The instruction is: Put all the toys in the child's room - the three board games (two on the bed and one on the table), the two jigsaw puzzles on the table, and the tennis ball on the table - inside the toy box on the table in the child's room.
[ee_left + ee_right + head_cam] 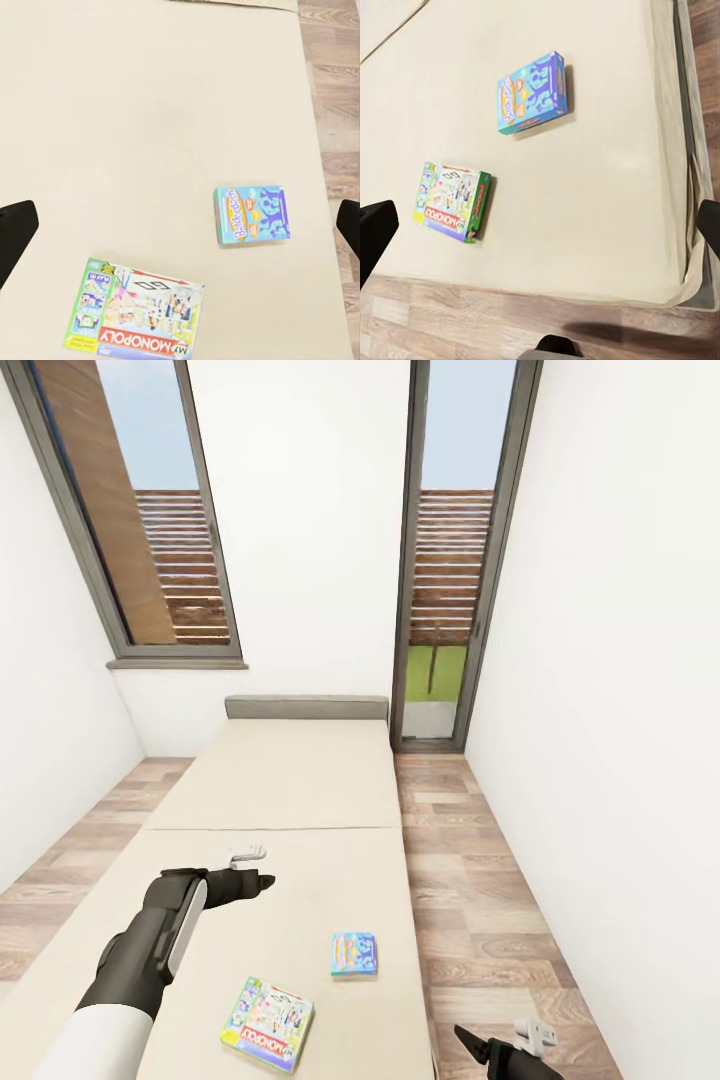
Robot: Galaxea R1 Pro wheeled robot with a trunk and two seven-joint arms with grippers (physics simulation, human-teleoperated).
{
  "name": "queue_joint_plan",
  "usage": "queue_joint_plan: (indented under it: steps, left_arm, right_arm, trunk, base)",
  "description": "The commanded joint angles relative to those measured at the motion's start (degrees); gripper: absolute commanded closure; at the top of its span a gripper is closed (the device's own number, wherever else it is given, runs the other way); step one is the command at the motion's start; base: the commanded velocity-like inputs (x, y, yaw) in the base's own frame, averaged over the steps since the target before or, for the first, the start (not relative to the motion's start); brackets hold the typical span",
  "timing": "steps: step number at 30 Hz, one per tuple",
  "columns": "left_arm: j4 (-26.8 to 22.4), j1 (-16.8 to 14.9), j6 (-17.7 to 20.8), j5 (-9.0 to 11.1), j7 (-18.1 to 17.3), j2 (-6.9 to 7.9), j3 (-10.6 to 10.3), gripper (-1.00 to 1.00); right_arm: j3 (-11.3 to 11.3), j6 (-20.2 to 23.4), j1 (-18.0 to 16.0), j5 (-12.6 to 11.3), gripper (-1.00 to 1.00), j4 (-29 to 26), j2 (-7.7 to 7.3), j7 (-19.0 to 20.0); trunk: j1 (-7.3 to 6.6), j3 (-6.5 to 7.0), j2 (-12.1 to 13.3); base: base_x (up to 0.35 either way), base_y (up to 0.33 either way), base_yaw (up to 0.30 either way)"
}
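I am looking down the length of the long low bed with its plain beige mattress (290, 790) and grey headboard (306, 707), set between white walls with tall dark-framed windows (150, 520) beyond and wood-plank floor (480, 880) on either side.

Two board games lie flat on the near end of the mattress. The small blue-and-orange box (354, 953) sits closer to the bed's right edge, and the larger green-bordered box printed "MONOPOLY" (267, 1024) lies nearer to me and slightly to the left — the two are apart, not touching. From the left wrist camera I see both from above: the blue box (251, 214) and the Monopoly box (135, 315), each resting squarely on the cloth.

My left gripper (250, 875) is stretched out over the mattress, further up the bed than both boxes. Its dark fingertips (15, 229) show wide apart at the edges of the wrist view, and nothing is between them.

My right gripper (505, 1050) hangs low beside the bed's right edge, over the floor. Its fingertips (373, 232) are likewise spread wide and hold nothing — its camera looks across the mattress corner at the blue box (532, 91) and the Monopoly box (451, 201).
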Motion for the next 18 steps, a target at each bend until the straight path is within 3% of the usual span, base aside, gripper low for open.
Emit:
queue_joint_plan:
  steps: [1,12,18]
  left_arm:
    - [-0.05,-0.05,0.29,-0.05,-0.24,-0.01,0.08,-1.0]
    - [0.41,-0.05,0.35,-0.03,-0.19,-0.06,0.08,-1.0]
    - [4.97,-0.09,0.31,-0.13,0.18,-0.17,-1.09,-1.0]
  right_arm:
    - [-0.1,0.54,-0.04,-0.53,-1.0,-0.01,0.01,0.18]
    - [-0.1,0.58,-0.04,-0.53,-1.0,-0.01,0.01,0.11]
    - [-0.1,0.7,-0.07,-0.53,-1.0,-0.01,0.01,-0.51]
  trunk:
    - [0.04,-0.13,-0.13]
    - [0.04,-0.18,-0.13]
    - [0.04,-0.59,-0.13]
  base:
    - [0.016,0.003,0.0]
    - [0.003,0.001,0.0]
    - [0.0,0.0,0.0]
